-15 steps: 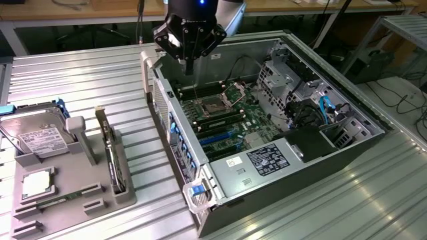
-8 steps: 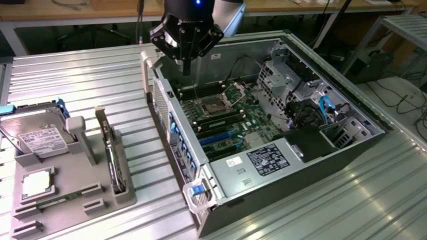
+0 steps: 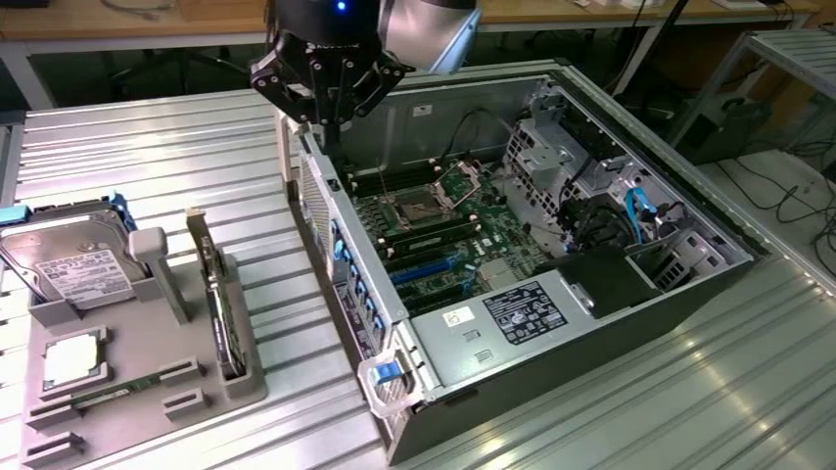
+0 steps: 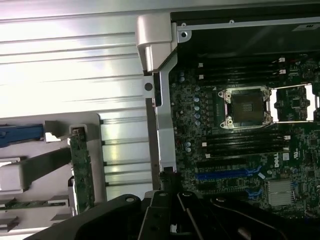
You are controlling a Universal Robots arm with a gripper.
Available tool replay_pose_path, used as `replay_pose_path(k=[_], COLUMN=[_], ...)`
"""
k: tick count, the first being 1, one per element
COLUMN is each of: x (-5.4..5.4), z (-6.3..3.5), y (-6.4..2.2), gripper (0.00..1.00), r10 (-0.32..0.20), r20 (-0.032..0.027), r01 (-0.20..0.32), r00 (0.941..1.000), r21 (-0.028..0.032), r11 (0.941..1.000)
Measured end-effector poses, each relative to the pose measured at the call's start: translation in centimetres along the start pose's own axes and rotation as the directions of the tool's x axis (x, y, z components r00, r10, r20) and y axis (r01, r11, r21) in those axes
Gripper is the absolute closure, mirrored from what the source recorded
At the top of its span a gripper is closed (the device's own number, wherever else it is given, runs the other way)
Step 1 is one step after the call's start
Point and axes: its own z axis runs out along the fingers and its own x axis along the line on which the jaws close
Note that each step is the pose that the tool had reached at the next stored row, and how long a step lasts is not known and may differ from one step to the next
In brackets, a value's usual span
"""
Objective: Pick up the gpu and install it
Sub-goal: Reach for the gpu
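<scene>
Jaws clenched empty above case (image 3: 575, 392), gpu (image 3: 215, 294) upright in tray (image 3: 163, 345), drive label (image 3: 81, 272) unreadable.

1 computer case (image 3: 627, 372), 1 gpu (image 3: 215, 294), 1 hard drive (image 3: 78, 264), 1 parts tray (image 3: 183, 343).

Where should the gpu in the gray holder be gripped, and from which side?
The gpu stands on edge in a slot of the gray holder, top free. So probably grip its upper long edge from above, pinching the flat faces.
</scene>
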Motion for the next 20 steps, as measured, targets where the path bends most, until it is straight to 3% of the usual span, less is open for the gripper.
replay_pose_path(k=[20], x=[1.8], z=[-0.06], y=[-0.39], gripper=[0.89], r10=[0.0], r20=[0.0], r01=[0.0], r00=[1.0], r21=[0.0], r11=[1.0])
